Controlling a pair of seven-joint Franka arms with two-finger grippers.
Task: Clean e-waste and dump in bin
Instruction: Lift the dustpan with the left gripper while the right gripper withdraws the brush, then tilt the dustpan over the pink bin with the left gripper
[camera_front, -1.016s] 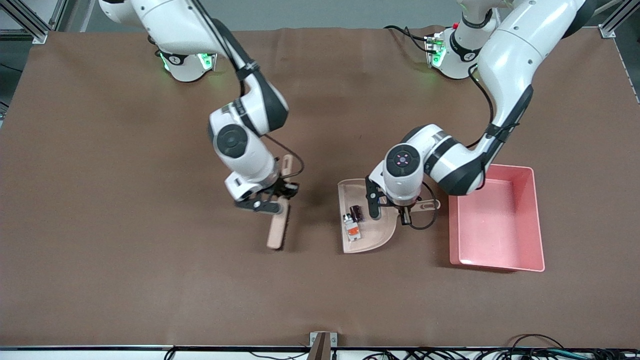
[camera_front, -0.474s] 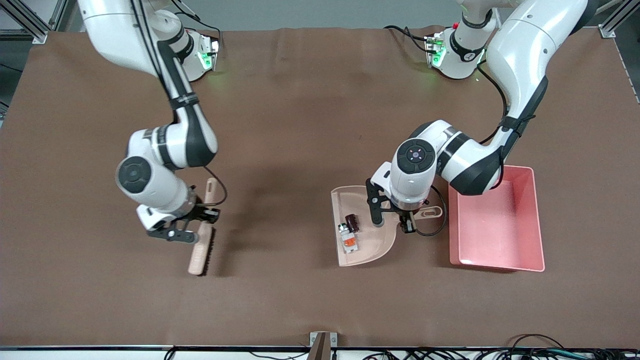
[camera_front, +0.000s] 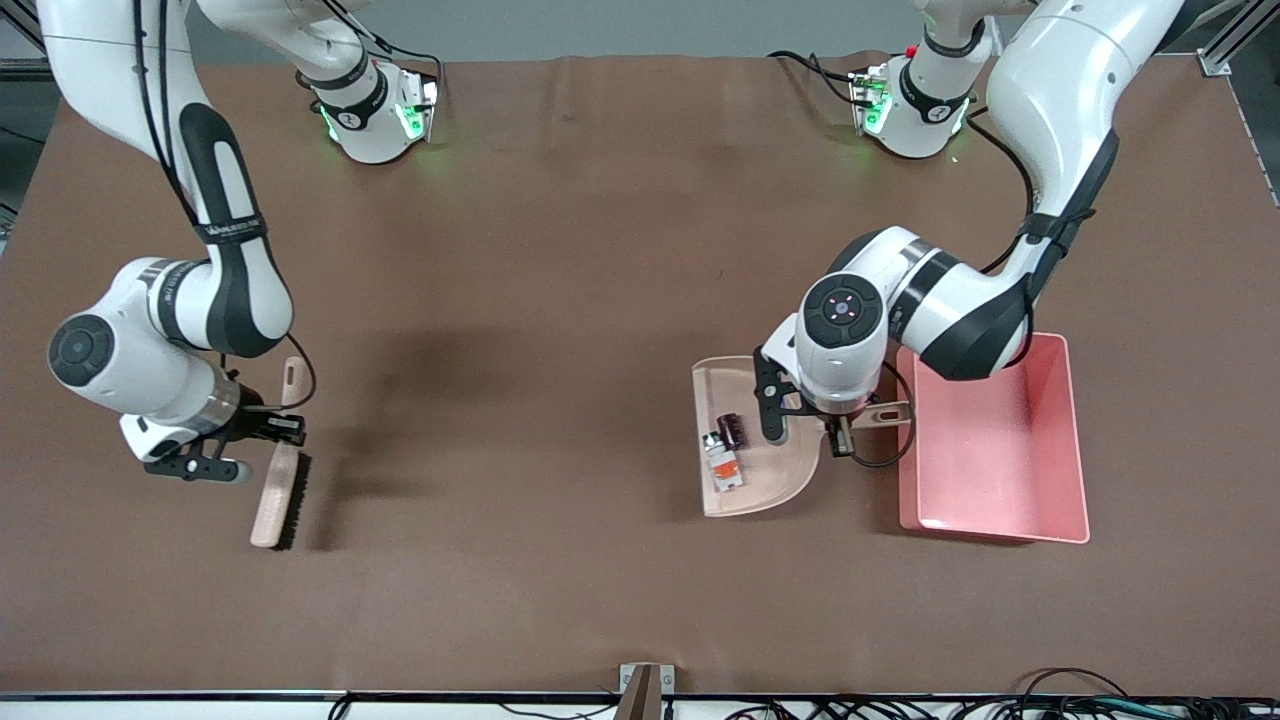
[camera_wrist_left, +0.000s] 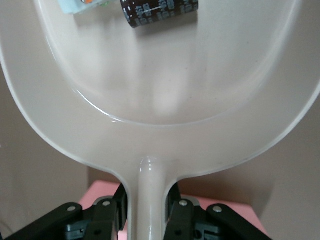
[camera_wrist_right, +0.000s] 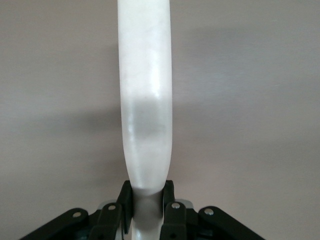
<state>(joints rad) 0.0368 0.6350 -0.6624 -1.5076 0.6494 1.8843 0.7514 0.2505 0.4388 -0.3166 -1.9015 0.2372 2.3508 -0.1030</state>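
Observation:
The e-waste lies in a beige dustpan (camera_front: 775, 472): a white-grey piece (camera_front: 722, 462) with orange and green bits, and a dark cylinder (camera_front: 735, 430) beside it. My left gripper (camera_front: 838, 427) is shut on the dustpan's handle, next to the pink bin (camera_front: 990, 450). The left wrist view shows the dustpan (camera_wrist_left: 165, 90), the dark cylinder (camera_wrist_left: 160, 11), a corner of the white-grey piece (camera_wrist_left: 75, 5), and my left gripper (camera_wrist_left: 148, 210) clamped on the handle. My right gripper (camera_front: 281, 430) is shut on a brush (camera_front: 272, 500) near the right arm's end of the table. In the right wrist view my right gripper (camera_wrist_right: 146, 202) pinches the brush's handle (camera_wrist_right: 145, 100).
Brown cloth covers the table. The bin holds nothing that I can see. A pink edge of the bin (camera_wrist_left: 102, 192) shows under the dustpan's handle in the left wrist view. Cables run along the table edge nearest the front camera.
The right arm has swung the brush from the table's middle to the right arm's end. The left gripper has shifted the dustpan a little toward the bin.

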